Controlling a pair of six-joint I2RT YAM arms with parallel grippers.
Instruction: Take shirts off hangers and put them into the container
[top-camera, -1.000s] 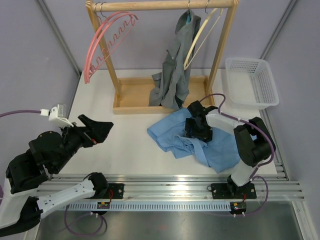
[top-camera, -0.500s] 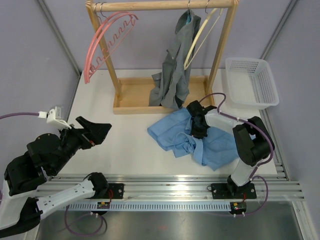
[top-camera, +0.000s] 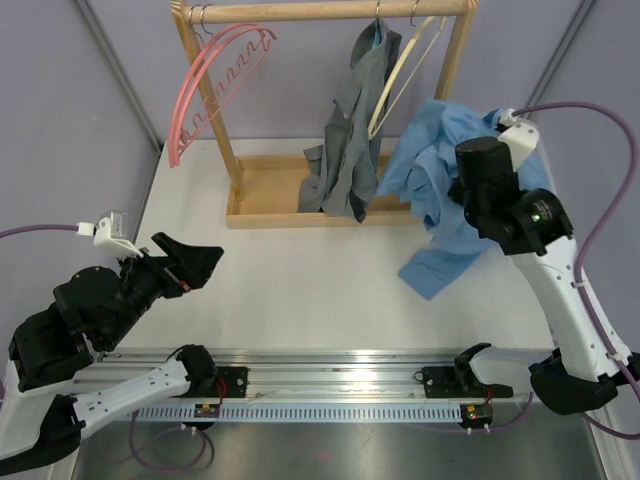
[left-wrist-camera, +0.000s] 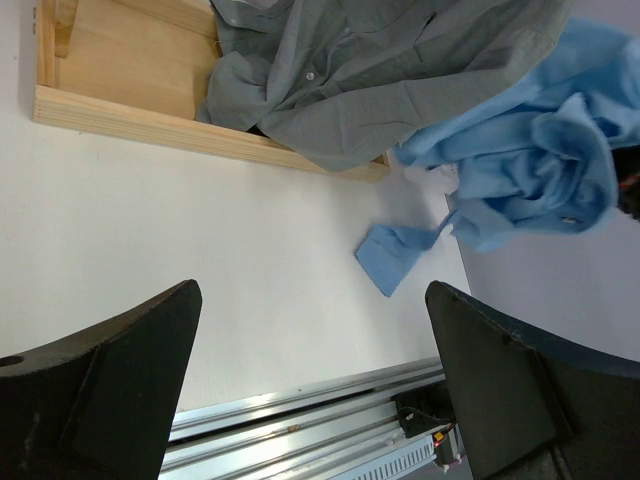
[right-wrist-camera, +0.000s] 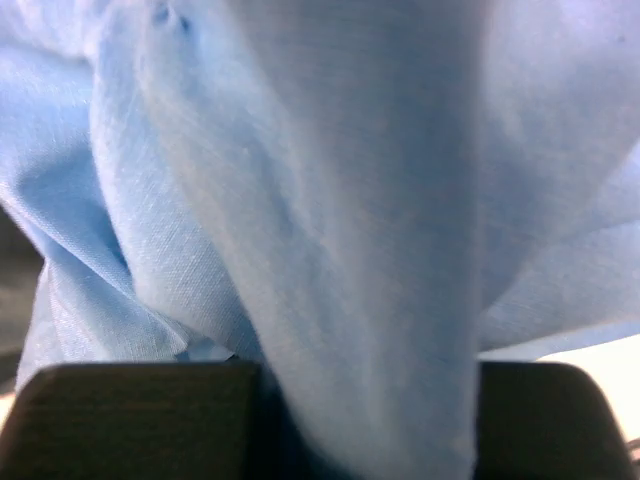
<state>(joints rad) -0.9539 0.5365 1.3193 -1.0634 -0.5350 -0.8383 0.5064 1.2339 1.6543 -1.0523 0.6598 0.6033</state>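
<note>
My right arm (top-camera: 510, 205) is raised at the back right, and its gripper (right-wrist-camera: 360, 400) is shut on the light blue shirt (top-camera: 430, 165). That shirt (left-wrist-camera: 530, 170) hangs bunched in the air, its lowest end (top-camera: 430, 275) reaching down to the table. The dark grey shirt (top-camera: 352, 140) hangs on its bluish hanger (top-camera: 377, 36) from the rack, its hem in the wooden tray (top-camera: 270, 190). A bare cream hanger (top-camera: 400, 75) hangs beside it. The container is hidden behind the raised arm and shirt. My left gripper (top-camera: 200, 262) hovers open and empty at the near left.
Bare pink ridged hangers (top-camera: 215, 80) hang at the left end of the wooden rack (top-camera: 320, 10). The rack's posts and tray (left-wrist-camera: 130, 70) stand at the back of the table. A metal rail (top-camera: 330, 375) runs along the near edge.
The right gripper shut on the light blue shirt lying on the table, then lifted it up and toward the back right. The left arm barely moved.
</note>
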